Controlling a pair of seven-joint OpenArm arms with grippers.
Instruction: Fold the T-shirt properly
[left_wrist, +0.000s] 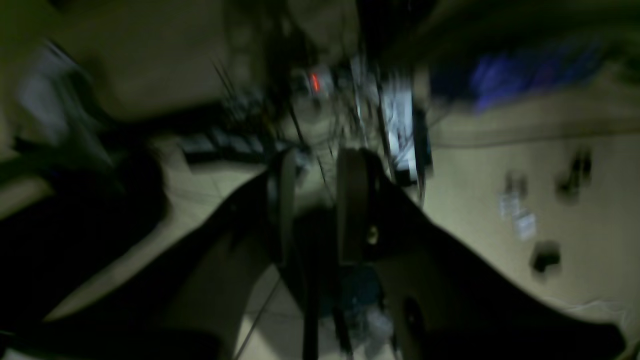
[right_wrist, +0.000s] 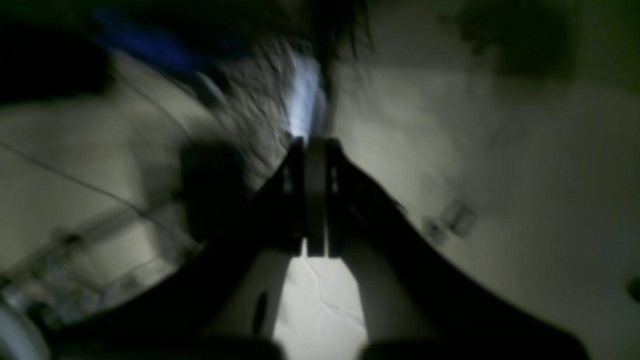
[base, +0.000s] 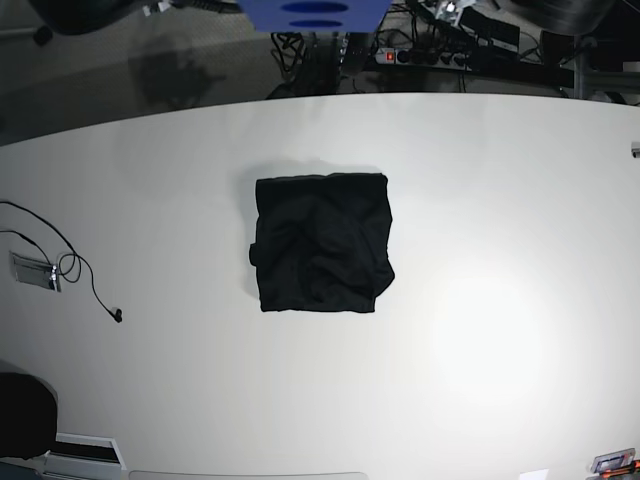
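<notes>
1. T-shirt (base: 322, 243): black, folded into a compact, roughly square packet, lying flat on the white table (base: 500, 300) a little left of centre and toward the far half in the base view; its surface is wrinkled, and a small flap of cloth sticks out at its left edge
2. Near-left area of the table: a thin black cable (base: 70, 262) curls across the surface, running to a small grey plate (base: 33, 270) set at the table's left edge; both lie well apart from the T-shirt
3. Arms: parts of both arms appear at the top edge of the base view, and nothing touches the T-shirt
4. Left gripper (left_wrist: 315, 200): seen in the blurred left wrist view only; its two fingers stand apart with a visible gap between them, and nothing can be made out between them; floor and cluttered cables lie behind
5. Right gripper (right_wrist: 315, 200): seen in the blurred right wrist view only; its fingers are pressed together with no gap and no cloth between them
6. Beyond the far table edge: a power strip (base: 425, 57) with a red light, tangled cables, and a blue object (base: 313, 12) at the top centre
</notes>
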